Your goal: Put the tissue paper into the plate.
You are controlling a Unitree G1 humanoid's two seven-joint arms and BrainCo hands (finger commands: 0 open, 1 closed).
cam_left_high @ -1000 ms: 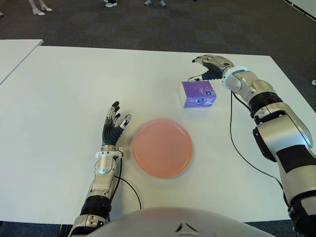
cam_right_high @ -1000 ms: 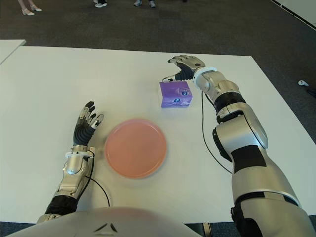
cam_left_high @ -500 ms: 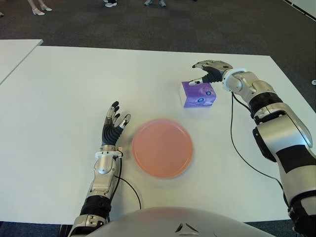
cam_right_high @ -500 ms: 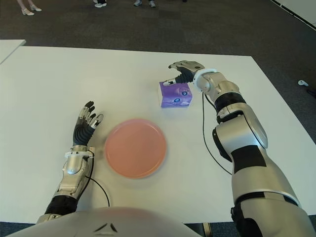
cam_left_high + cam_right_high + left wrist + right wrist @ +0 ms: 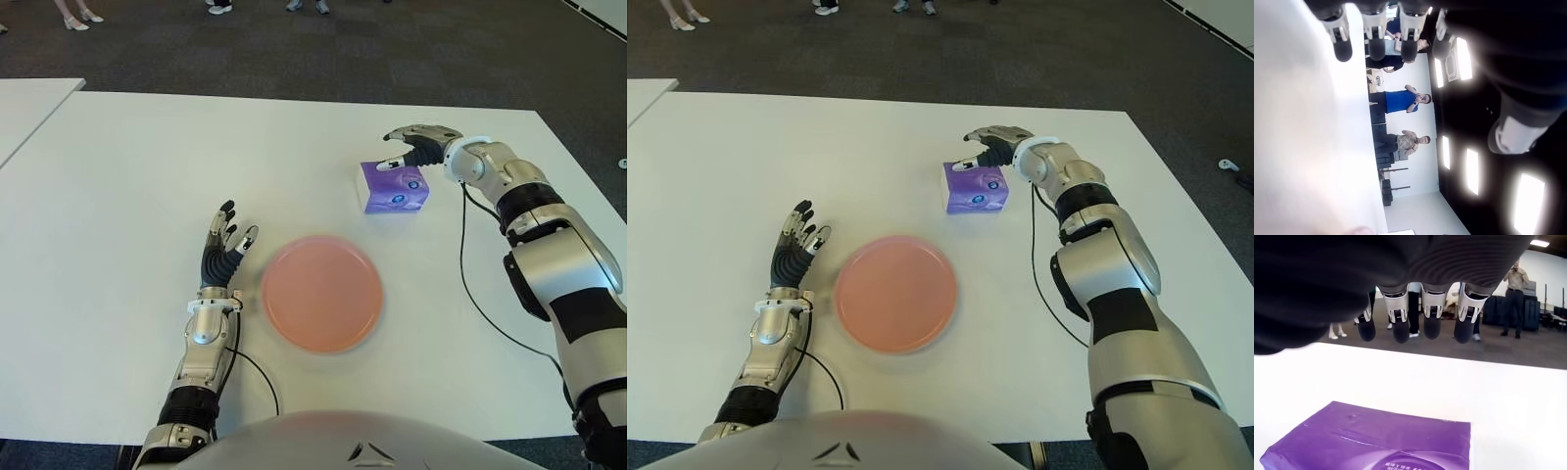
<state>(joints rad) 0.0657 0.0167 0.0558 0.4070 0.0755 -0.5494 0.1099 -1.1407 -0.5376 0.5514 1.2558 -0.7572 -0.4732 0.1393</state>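
Observation:
A purple tissue pack (image 5: 394, 187) lies on the white table (image 5: 147, 166), beyond and to the right of the pink plate (image 5: 321, 293). My right hand (image 5: 411, 143) hovers just over the pack's far right edge, fingers (image 5: 1400, 316) spread and holding nothing; the pack (image 5: 1376, 443) shows below them in the right wrist view. My left hand (image 5: 224, 249) shows left of the plate, fingers spread and pointing away from me.
Several people stand on the dark carpet beyond the table's far edge (image 5: 294, 96). A second white table (image 5: 24, 108) sits at the far left. A black cable (image 5: 470, 284) trails along my right arm over the table.
My right hand has come down and slightly right, closer over the tissue pack. The pack, the plate and my left hand have not moved.

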